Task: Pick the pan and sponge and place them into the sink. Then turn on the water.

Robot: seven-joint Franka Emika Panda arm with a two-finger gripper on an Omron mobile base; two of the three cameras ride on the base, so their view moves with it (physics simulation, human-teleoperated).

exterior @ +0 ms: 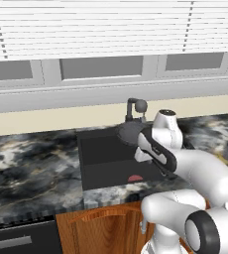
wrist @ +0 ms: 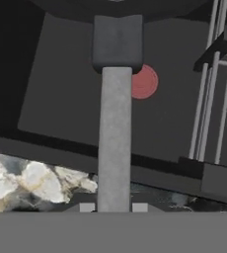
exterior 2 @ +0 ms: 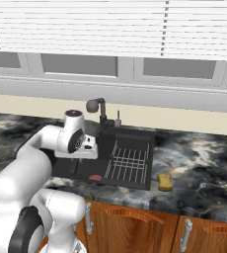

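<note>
My gripper (wrist: 113, 207) is shut on the long grey handle of the pan (wrist: 116, 44), which runs straight up the hand view to the dark pan body at the top edge. The pan (exterior: 129, 132) hangs over the back of the black sink (exterior: 103, 158), just below the faucet (exterior: 136, 106). Beneath the handle lies the red drain spot (wrist: 146, 82). The yellow sponge (exterior 2: 165, 182) lies on the marble counter, right of the sink (exterior 2: 68, 168). No stream falls from the faucet (exterior 2: 98, 106).
A wire dish rack (exterior 2: 130, 160) fills the sink's right part, and its bars (wrist: 209, 108) stand close to the right of the handle. Marble counter (exterior: 31, 158) stretches to both sides. Wooden cabinet doors (exterior 2: 135, 230) sit below, and a window with blinds lies behind.
</note>
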